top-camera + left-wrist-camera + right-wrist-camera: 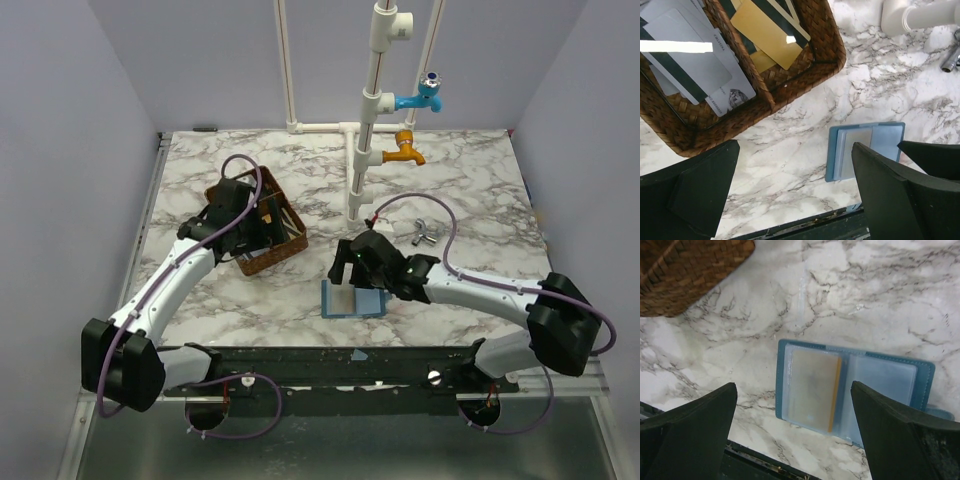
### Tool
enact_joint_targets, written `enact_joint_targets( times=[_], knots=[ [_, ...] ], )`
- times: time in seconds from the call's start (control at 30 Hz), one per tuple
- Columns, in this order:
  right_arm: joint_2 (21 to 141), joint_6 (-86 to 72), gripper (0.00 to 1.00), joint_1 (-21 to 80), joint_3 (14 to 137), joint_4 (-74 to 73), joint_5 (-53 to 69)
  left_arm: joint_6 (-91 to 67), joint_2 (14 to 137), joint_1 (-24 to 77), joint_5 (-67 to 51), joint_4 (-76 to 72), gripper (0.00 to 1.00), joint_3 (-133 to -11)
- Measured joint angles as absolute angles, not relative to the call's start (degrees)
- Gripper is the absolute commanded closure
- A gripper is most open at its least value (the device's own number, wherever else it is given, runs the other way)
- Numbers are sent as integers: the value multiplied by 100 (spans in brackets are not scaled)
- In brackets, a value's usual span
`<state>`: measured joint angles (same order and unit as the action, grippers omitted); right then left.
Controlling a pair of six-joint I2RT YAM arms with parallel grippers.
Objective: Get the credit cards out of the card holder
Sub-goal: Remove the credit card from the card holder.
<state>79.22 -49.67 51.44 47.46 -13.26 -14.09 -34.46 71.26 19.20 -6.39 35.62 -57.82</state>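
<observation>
The blue card holder (353,301) lies open on the marble near the front edge. In the right wrist view, the card holder (922,377) shows clear sleeves, and a pale credit card (812,387) with an orange edge sits in the left sleeve. My right gripper (795,435) hovers open above the holder's far side, nothing between its fingers. My left gripper (795,190) is open and empty by the brown basket's front, in the top view (262,224) over the basket. Loose grey cards (690,65) and gold cards (767,32) lie in the basket. The holder (887,137) shows beside the left gripper's right finger.
The brown woven divided basket (285,250) stands at the left middle. A white pipe stand (365,150) carries a blue tap (432,95) and an orange tap (405,152). A small metal fitting (422,232) lies behind my right arm. The table's black front rail runs close below the holder.
</observation>
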Motion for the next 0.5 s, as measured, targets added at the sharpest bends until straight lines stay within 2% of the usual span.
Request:
enact_joint_targets(
  times=[0.2,0.5],
  knots=[
    [8246,-5380,8,5581,4751,-1553,-1675,-3452,6803,2178,-744,3389,1,-5437],
    [8586,-5774,25,5916,4753,-1754,-1894,-3531,6619,2574,-827,3162,1,-5068]
  ],
)
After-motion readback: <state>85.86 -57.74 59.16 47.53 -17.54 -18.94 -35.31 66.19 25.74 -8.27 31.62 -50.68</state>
